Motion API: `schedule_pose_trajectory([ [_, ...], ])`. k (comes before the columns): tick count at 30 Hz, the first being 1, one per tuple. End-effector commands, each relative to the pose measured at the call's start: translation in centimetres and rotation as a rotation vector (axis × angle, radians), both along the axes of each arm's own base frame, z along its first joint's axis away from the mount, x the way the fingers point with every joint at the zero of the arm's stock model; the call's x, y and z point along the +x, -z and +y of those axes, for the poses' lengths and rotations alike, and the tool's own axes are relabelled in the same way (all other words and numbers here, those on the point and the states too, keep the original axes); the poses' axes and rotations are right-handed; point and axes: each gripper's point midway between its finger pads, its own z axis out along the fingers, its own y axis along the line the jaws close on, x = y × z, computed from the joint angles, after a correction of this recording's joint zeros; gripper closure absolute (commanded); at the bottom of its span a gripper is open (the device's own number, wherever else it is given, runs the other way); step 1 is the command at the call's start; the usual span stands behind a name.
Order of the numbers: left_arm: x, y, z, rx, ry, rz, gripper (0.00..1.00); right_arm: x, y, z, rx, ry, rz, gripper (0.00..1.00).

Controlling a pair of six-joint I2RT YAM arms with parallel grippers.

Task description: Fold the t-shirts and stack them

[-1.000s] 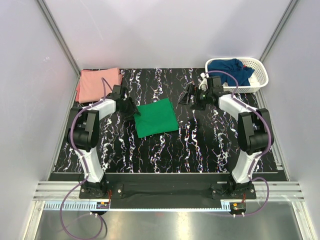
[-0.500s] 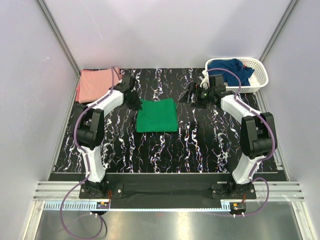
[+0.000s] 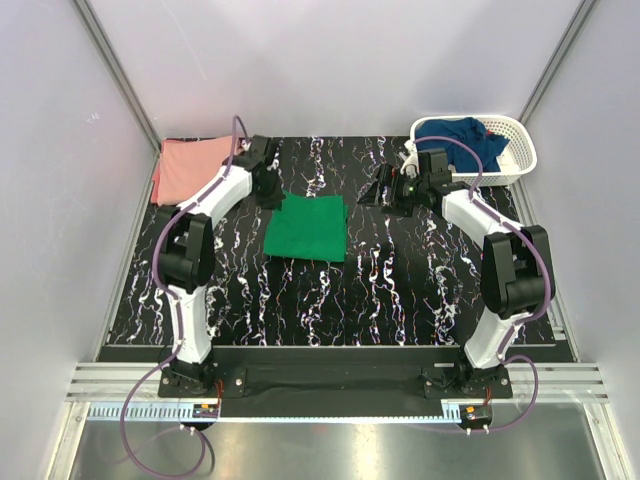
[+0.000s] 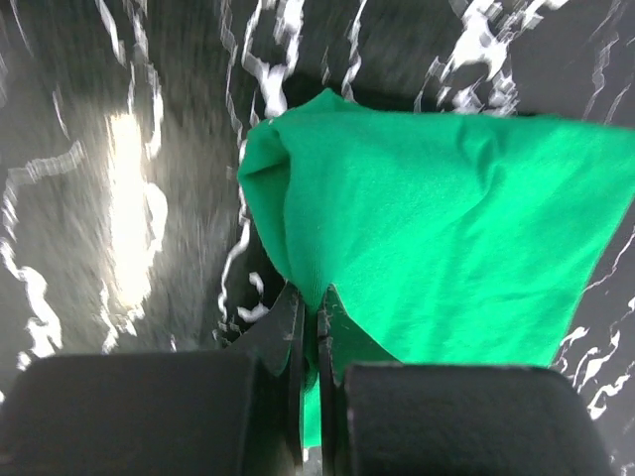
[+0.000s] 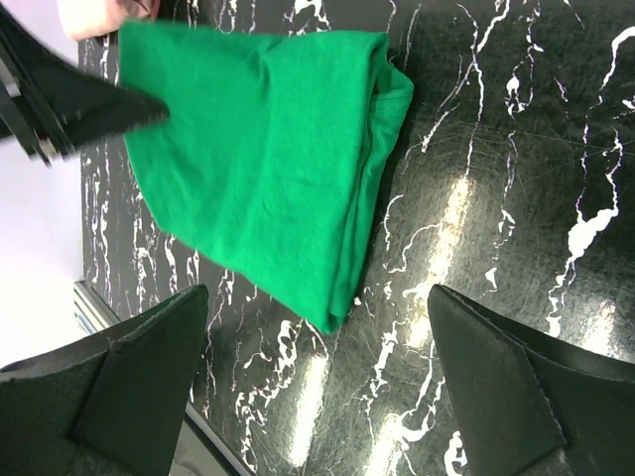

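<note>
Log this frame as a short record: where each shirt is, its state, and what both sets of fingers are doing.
green shirt: folded, middle of table
pink shirt: folded, far left corner
navy shirt: bunched up in basket
left fingers: shut on green shirt's corner
right fingers: open, holding nothing

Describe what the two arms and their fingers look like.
Both the left arm and the right arm have white links between bulky black joints, with a purple cable looping along each. The left gripper and right gripper are black; the right one's fingers are broad wedges tapering to points.
</note>
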Motion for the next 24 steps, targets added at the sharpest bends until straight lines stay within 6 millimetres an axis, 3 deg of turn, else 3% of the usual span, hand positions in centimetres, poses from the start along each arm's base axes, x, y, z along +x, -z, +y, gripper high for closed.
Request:
schedule_pose_trajectory([
  [1,3.2,-3.1,1.5,0.098,0.075,-0.093,1.0,0.8,-4.8,0.1,0.028,0.004,-0.125,0.0],
  [9,6.9,-6.8,7.3,0.236,0.015,-0.141,1.0,1.1,-5.3,0.4,0.05,0.004,-0.146,0.0],
  [10,7.7,-8.5,7.8,0.247,0.005,-0.181,1.0,1.1,-5.3,0.5,0.052,0.002,-0.145,0.0],
  [14,8.9,-10.9,11.0,0.316,-0.019,-0.243,1.0,1.5,-5.8,0.6,0.058,-0.006,-0.163,0.0],
  [23,11.8,-17.1,14.8,0.364,-0.054,-0.449,1.0,2.6,-4.5,0.9,0.058,-0.01,-0.145,0.0],
  [24,12.2,-19.0,15.1,0.363,-0.065,-0.494,1.0,2.7,-4.5,1.0,0.056,-0.009,-0.147,0.0],
])
